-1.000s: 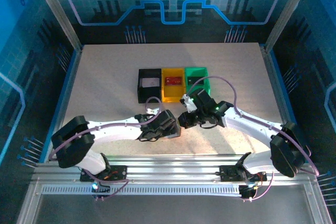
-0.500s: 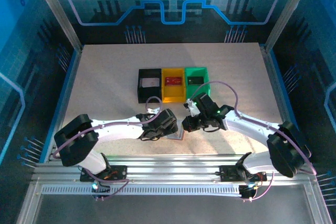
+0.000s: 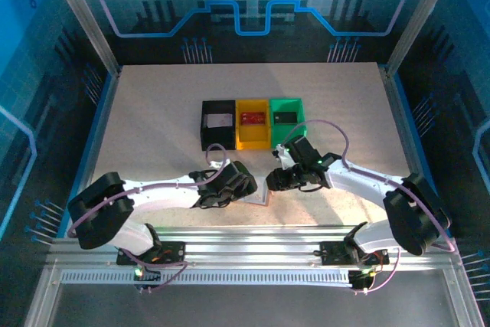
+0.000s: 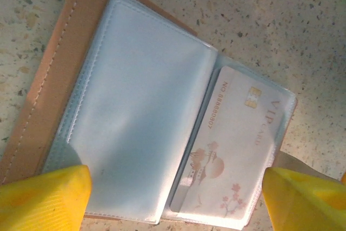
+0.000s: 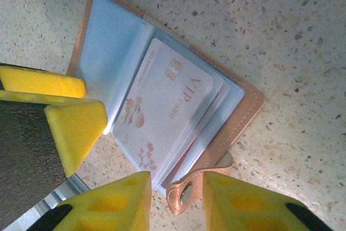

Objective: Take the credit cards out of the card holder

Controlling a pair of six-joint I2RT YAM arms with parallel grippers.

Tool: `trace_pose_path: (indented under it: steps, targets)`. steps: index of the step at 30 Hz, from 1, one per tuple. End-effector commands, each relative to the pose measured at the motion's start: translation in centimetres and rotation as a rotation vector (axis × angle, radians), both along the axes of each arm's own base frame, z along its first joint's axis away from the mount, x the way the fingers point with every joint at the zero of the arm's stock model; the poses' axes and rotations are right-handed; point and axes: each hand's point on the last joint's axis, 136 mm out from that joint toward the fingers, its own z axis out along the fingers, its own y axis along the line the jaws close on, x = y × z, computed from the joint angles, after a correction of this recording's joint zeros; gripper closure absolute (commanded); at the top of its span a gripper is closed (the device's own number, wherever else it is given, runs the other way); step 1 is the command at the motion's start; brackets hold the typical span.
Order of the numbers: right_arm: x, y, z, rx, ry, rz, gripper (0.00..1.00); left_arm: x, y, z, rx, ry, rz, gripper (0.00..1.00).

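The pinkish-tan card holder point(image 4: 59, 74) lies open on the table, pale pockets up. A whitish VIP credit card point(image 4: 232, 144) sits in its right pocket, also in the right wrist view point(image 5: 162, 112). My left gripper point(image 4: 175, 198) is open wide, its yellow fingers point(image 4: 43, 198) at the holder's near corners. My right gripper point(image 5: 181, 204) is open, with the snap tab point(image 5: 189, 193) loose between its jaws, a gap on the left side only. From above, the holder point(image 3: 259, 195) lies between the left gripper point(image 3: 246, 189) and the right gripper point(image 3: 271, 182).
Three bins stand side by side behind the arms: a black bin point(image 3: 205, 134) with a whitish card point(image 3: 220, 121), a yellow bin point(image 3: 253, 139) with a red card point(image 3: 253, 118), a green bin point(image 3: 297, 105) with a black card point(image 3: 285, 117). Bare tabletop surrounds them.
My right gripper came down towards the holder and its jaws, shut before, have parted around the snap tab. The left arm drew a little nearer the front edge.
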Motion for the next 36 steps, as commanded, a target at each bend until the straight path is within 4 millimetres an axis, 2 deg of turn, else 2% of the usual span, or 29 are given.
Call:
trace_pose_path:
  steps: [1,7,10,12,20,23,27,31,36]
  targets:
    - [1.0,0.7,2.3,0.066,-0.014,-0.02,0.7,-0.1,0.0,0.7,-0.033,0.003,0.012,0.17]
    - [1.6,1.5,4.6,0.139,-0.027,-0.071,0.81,0.2,-0.2,1.9,-0.067,-0.025,0.017,0.18]
    - [2.1,2.5,5.1,0.196,-0.026,-0.094,0.91,0.4,-0.2,2.6,-0.081,-0.039,0.021,0.18]
    - [2.3,3.4,4.7,0.223,-0.004,-0.103,1.0,0.6,-0.4,3.3,-0.097,-0.054,0.023,0.19]
    - [2.8,4.4,1.7,0.238,0.053,-0.149,1.0,1.3,-0.8,6.3,-0.184,-0.14,0.032,0.23]
    - [2.7,4.4,0.4,0.216,0.066,-0.159,1.0,1.7,-0.9,6.8,-0.192,-0.162,0.034,0.25]
    - [2.5,3.8,-1.3,0.176,0.077,-0.184,1.0,1.9,-1.4,6.3,-0.189,-0.158,0.026,0.26]
    - [2.1,3.0,-2.7,0.139,0.087,-0.204,1.0,2.2,-2.0,5.0,-0.19,-0.131,0.017,0.31]
    - [1.5,2.7,-4.0,0.127,0.107,-0.2,1.0,2.8,-1.6,3.3,-0.161,-0.101,-0.003,0.32]
